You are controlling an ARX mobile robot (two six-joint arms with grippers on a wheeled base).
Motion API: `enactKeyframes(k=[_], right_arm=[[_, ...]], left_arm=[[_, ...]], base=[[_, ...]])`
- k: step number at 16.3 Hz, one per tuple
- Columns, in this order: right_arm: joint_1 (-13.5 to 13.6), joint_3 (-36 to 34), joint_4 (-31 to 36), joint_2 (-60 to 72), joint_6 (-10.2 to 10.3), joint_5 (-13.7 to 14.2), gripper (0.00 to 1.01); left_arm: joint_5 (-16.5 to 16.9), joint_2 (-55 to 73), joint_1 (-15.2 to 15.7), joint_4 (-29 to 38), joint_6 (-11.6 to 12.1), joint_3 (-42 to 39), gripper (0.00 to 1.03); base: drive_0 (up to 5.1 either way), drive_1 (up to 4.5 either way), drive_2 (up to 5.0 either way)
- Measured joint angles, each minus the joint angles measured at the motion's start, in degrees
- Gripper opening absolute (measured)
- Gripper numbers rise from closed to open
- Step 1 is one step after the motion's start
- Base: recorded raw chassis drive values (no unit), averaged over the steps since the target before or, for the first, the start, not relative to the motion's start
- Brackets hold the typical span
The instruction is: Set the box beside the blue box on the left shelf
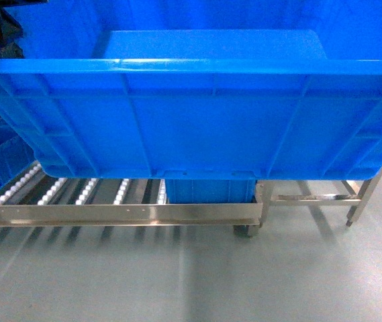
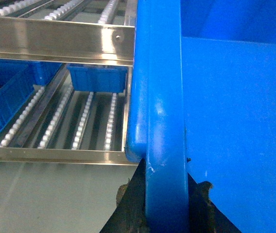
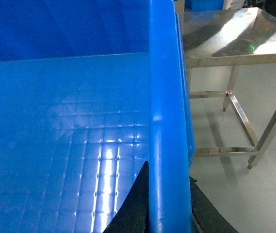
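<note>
The large bright blue plastic crate with ribbed walls and a thick flat rim (image 1: pixel 197 127) is held off the floor and fills nearly the full width of the head view, its near wall facing the camera. It sits in front of and above the low steel-framed roller shelf (image 1: pixel 117 213), whose shiny front rail and rows of small white rollers show beneath the crate's bottom edge.

Left gripper (image 2: pixel 164 204): the two dark fingers (image 2: pixel 130 208) stand one on each side of the crate's rim at its left end wall, closed against it, so the rim runs straight up between them. The shelf's rail and rollers lie just beyond the crate's corner in this view.

Right gripper (image 3: pixel 169 204): the dark fingers (image 3: pixel 138 204) clamp the right end rim in the same manner, one inside the crate and one outside. The crate's gridded floor (image 3: pixel 74 160) appears bare.

On the shelf, a smaller blue ribbed bin (image 2: pixel 98 77) rests on the rollers toward the rear, and another blue bin (image 2: pixel 7 99) lies at the left edge. A stainless steel table with braced legs (image 3: pixel 235 43) stands to the right of the crate, apart from it.
</note>
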Motion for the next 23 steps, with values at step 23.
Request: enactKeyframes(k=[23], right_arm=[[0.0,0.0,0.1,0.0,0.0,0.0,0.07]], left_arm=[[0.0,0.0,0.0,0.1,0.0,0.0,0.08]], base=[[-5.0,2.41,2.4]])
